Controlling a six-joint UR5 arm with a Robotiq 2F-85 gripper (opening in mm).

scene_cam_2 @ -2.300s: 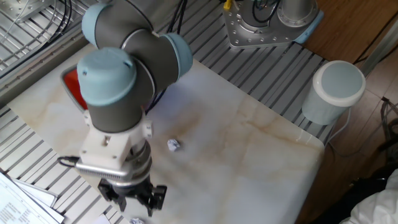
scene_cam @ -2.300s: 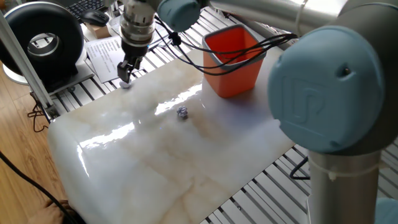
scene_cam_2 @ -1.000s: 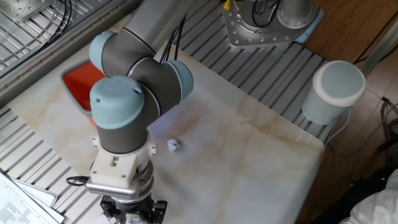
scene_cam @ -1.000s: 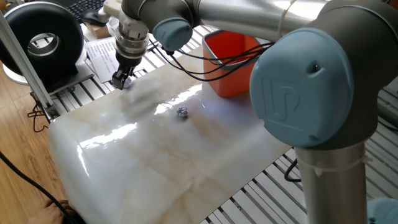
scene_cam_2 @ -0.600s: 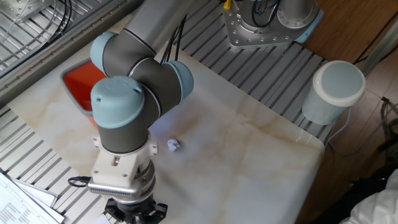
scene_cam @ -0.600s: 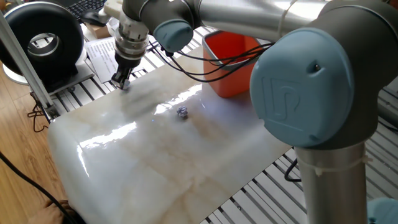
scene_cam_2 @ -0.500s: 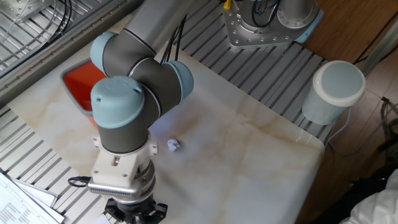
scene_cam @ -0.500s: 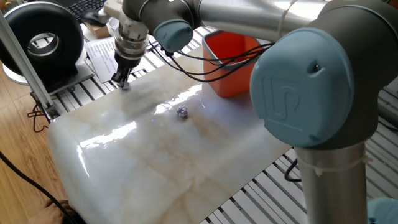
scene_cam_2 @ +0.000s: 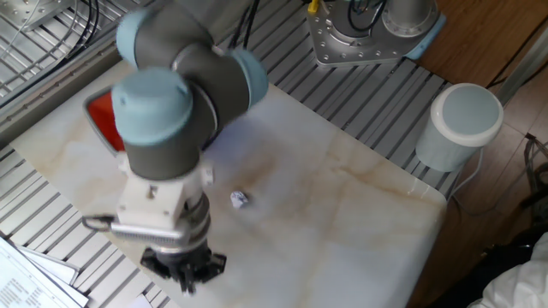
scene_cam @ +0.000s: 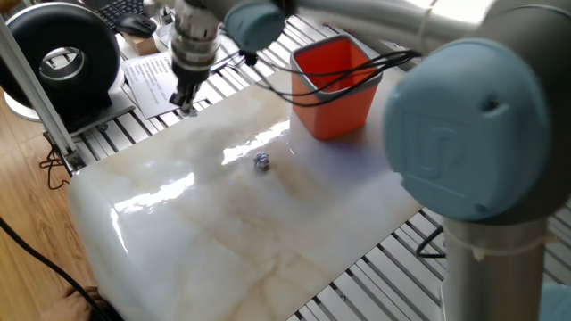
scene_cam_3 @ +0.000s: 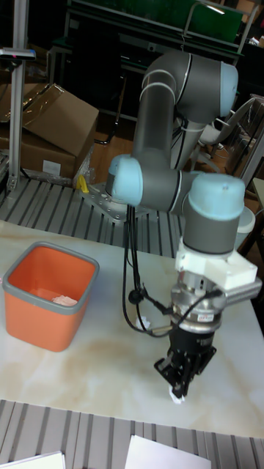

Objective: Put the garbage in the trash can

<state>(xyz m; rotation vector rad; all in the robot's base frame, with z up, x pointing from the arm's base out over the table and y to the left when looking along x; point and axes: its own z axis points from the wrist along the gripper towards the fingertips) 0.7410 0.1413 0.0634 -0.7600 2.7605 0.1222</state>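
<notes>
My gripper (scene_cam: pixel 187 105) hangs just above the marble slab's far left edge, shut on a small bluish-white scrap of garbage; in the tall fixed view that scrap (scene_cam_3: pixel 177 399) shows as a white bit at the fingertips of the gripper (scene_cam_3: pixel 178 390). A second crumpled ball (scene_cam: pixel 261 160) lies loose in the middle of the slab, also seen as the ball (scene_cam_2: pixel 239 199) right of the gripper (scene_cam_2: pixel 184 275). The orange trash can (scene_cam: pixel 343 107) stands at the slab's back; a cream wad (scene_cam_3: pixel 63 299) lies inside the trash can (scene_cam_3: pixel 37 326).
A black round device (scene_cam: pixel 62 53) and printed sheets (scene_cam: pixel 150 76) lie beyond the slab's left edge on metal slats. A white cylinder (scene_cam_2: pixel 463 124) stands off the slab's other corner. The arm's cables (scene_cam: pixel 294 76) drape in front of the bin.
The gripper, which had come down at the slab's edge and shut on the scrap, has lifted off the slab and shifted slightly toward the bin. The loose ball has not moved.
</notes>
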